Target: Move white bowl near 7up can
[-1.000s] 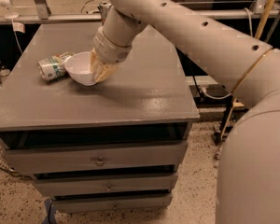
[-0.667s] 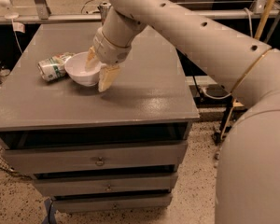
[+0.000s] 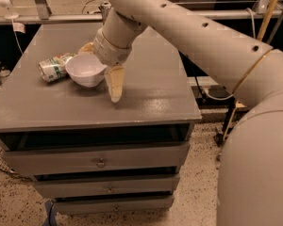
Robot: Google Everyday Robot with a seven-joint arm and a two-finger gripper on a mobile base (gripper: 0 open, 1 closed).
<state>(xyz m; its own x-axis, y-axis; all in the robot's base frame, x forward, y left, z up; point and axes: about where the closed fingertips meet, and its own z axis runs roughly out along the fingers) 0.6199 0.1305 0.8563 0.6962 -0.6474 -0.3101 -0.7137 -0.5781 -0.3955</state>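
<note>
- Now the white bowl (image 3: 85,68) sits upright, open side up, on the left half of the grey cabinet top (image 3: 151,86).
- Just left of it the 7up can (image 3: 53,68) lies on its side, silver end towards the front left; whether can and bowl touch I cannot tell.
- The gripper (image 3: 108,66) hangs at the bowl's right rim, fingers spread apart and clamped on nothing.
- One tan finger (image 3: 115,81) points down just right of the bowl, its tip just above the cabinet top; the other shows behind the bowl's far rim.
- The pale arm (image 3: 193,29) reaches in from the upper right.
- Three drawers (image 3: 101,161) front the cabinet, above a speckled floor (image 3: 14,201).
</note>
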